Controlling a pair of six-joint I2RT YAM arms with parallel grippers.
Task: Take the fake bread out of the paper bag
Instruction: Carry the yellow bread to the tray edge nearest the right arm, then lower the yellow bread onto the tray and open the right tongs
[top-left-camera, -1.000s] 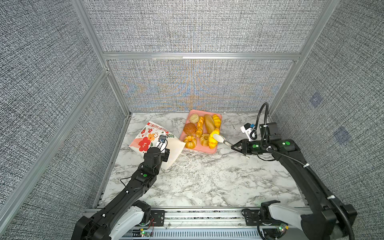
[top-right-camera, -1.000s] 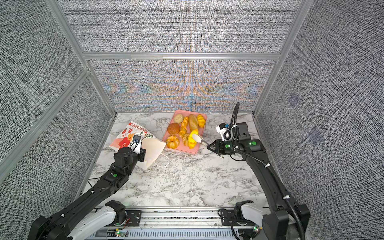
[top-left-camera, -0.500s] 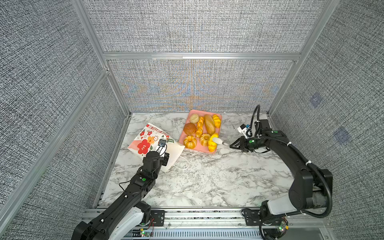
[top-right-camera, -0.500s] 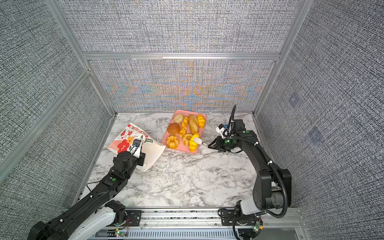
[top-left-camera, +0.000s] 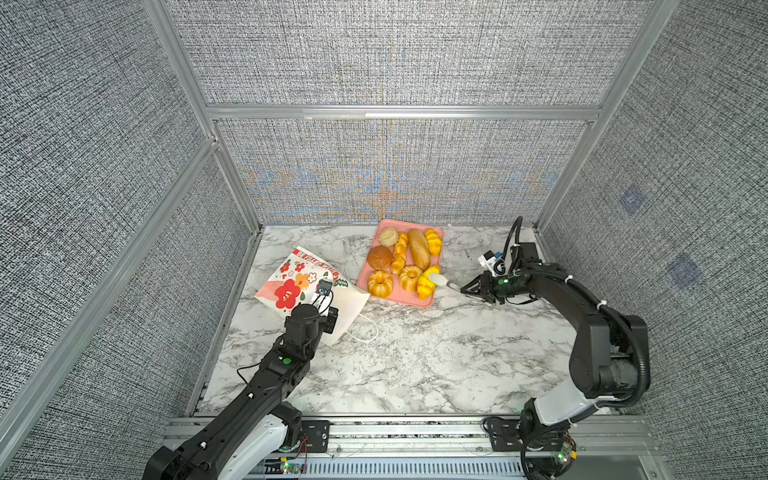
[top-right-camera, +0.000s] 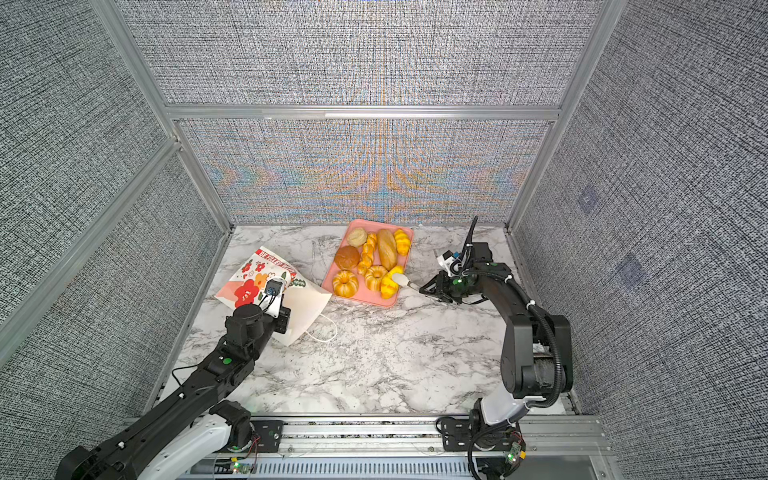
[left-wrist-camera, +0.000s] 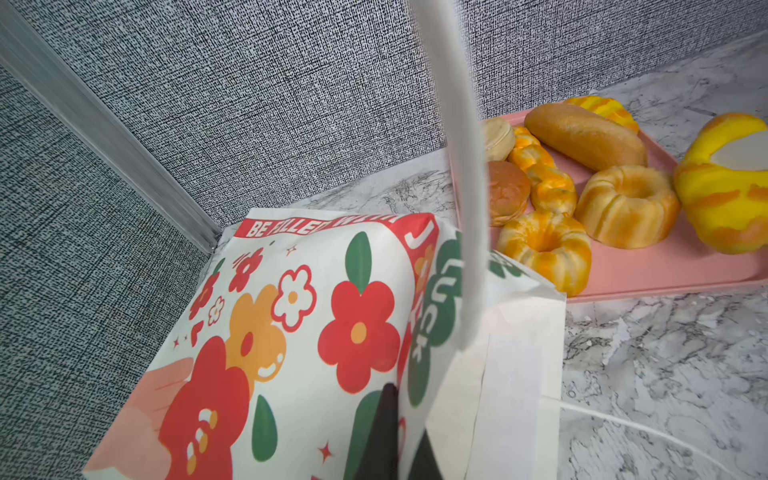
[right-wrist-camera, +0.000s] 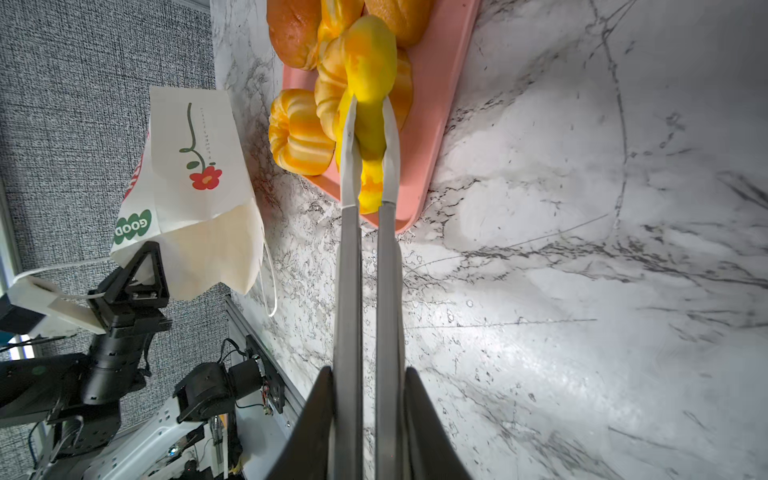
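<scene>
Clamping a yellow ridged roll (top-left-camera: 423, 286) between the white tips of the tongs it holds, the right gripper (top-left-camera: 465, 292) reaches in from the right. The roll sits at the near right corner of the pink tray (top-left-camera: 409, 298). The other pastries lie on that tray: two ring cakes (top-left-camera: 380, 283), a long loaf (top-left-camera: 419, 254), a twisted stick (top-left-camera: 400, 253), a brown round bun (top-left-camera: 379, 257), a pale round bun (top-left-camera: 388, 237) and a second ridged roll (top-left-camera: 433, 242) at the far right corner. The paper bag (top-left-camera: 291, 282) lies tipped on the marble tabletop (top-left-camera: 415, 353) just left of the tray. Its red banner faces the back wall and its mouth faces the near side. The left gripper (top-left-camera: 323, 296) is closed on the bag at that mouth. One white cord handle (top-left-camera: 368, 334) trails on the marble.
</scene>
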